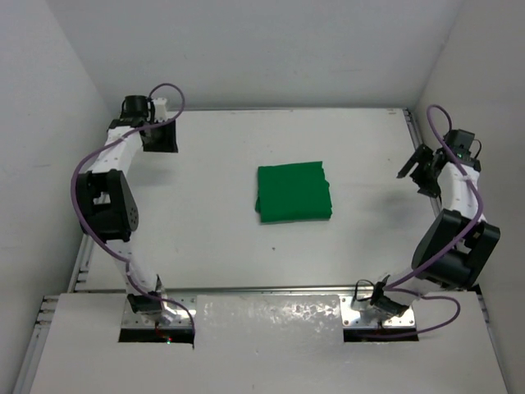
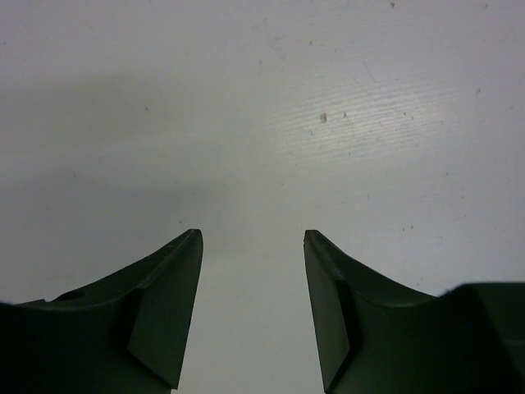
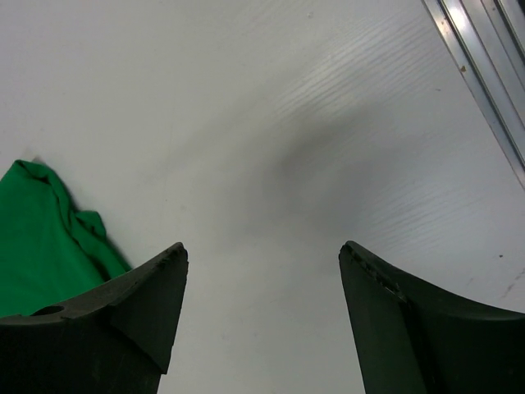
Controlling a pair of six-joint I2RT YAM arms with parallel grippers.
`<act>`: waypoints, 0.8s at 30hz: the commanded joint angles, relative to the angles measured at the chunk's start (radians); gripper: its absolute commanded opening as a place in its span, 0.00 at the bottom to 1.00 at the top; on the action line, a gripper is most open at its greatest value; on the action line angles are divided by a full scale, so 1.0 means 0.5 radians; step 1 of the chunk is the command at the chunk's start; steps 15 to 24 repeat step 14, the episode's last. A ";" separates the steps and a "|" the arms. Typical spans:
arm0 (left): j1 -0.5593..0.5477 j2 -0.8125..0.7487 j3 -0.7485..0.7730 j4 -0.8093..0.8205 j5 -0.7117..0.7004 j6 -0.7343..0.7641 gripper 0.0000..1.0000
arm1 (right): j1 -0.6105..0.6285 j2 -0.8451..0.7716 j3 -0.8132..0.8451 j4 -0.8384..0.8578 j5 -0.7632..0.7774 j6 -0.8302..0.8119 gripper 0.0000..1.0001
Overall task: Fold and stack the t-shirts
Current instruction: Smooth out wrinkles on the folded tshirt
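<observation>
A bright green t-shirt [image 1: 294, 192] lies folded into a compact rectangle near the middle of the white table [image 1: 205, 238]. One corner of the t-shirt [image 3: 41, 238] shows at the left edge of the right wrist view. My left gripper [image 1: 160, 135] hangs at the far left corner, well away from the cloth; its jaws [image 2: 253, 238] stand apart over bare table with nothing between them. My right gripper [image 1: 420, 168] is at the right side, clear of the shirt, jaws [image 3: 262, 250] wide open and empty.
White walls enclose the table on three sides. A metal rail [image 3: 484, 74] runs along the table's right edge, close to the right gripper. Purple cables [image 1: 82, 205] loop beside both arms. The arm bases [image 1: 156, 316] sit at the near edge.
</observation>
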 commanded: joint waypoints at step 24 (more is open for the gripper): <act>0.012 -0.276 -0.158 0.053 -0.015 0.042 0.52 | 0.000 -0.307 -0.246 0.267 -0.024 -0.112 0.76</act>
